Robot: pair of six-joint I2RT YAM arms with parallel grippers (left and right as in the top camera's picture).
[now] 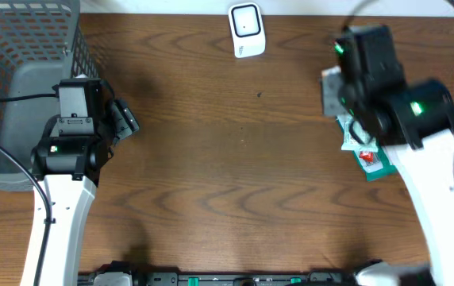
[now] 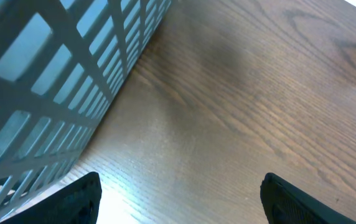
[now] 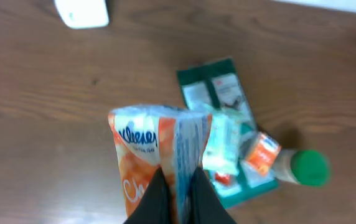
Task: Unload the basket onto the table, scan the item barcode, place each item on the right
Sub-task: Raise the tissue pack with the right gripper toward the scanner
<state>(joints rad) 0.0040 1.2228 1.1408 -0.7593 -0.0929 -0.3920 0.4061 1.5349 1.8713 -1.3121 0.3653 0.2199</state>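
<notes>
Right arm (image 1: pixel 429 127) raised, jaws clamped on orange packet (image 3: pixel 142 155).

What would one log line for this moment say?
right gripper: shut on orange packet | left gripper: open, empty, beside basket | scanner: apart from packet

basket (image 1: pixel 21 56) cut off, packet (image 3: pixel 145 144) print readable — "Kleenex"

We find the pouch (image 3: pixel 150 149) in the fingers of the right gripper (image 3: pixel 178 190). The scanner (image 3: pixel 81 11) sits on the table (image 3: pixel 35 93), ahead and left of it. The flat pack (image 3: pixel 218 93) lies to the near right, partly under the pouch, with the bottle (image 3: pixel 293 167) right of the pack. The basket (image 2: pixel 60 81) stands left of the left gripper (image 2: pixel 178 199).
</notes>
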